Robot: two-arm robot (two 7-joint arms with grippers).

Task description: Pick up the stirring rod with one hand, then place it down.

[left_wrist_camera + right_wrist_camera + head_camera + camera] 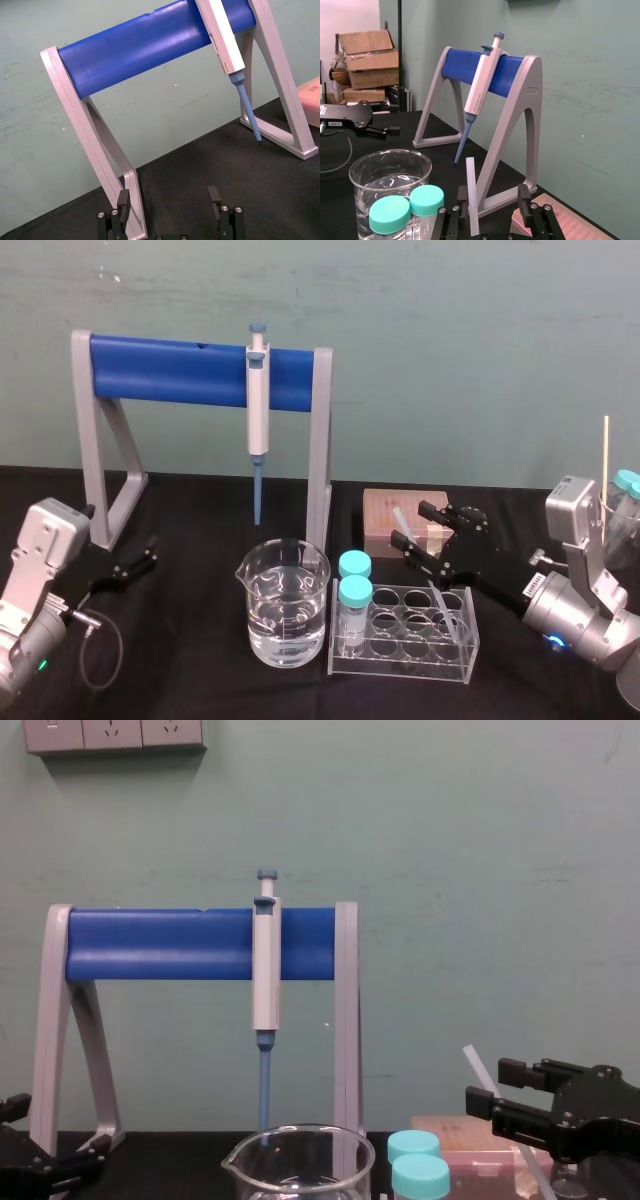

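The stirring rod (471,195) is a translucent whitish stick that leans up out of the clear tube rack (405,635). In the chest view the stirring rod (478,1065) slants up to the left. My right hand (492,200), black, reaches over the rack with its fingers either side of the rod. The rod lies close against one finger (462,200), and a clear gap separates it from the other, so the jaws stand open. In the head view my right hand (418,528) hovers above the rack's back row. My left gripper (169,200) rests open at the left foot of the stand.
A glass beaker of water (284,605) stands left of the rack, which holds two teal-capped vials (354,590). Behind, a blue-and-white pipette (258,400) hangs on the grey-and-blue stand (320,440). A pink tip box (385,510) sits behind the right hand.
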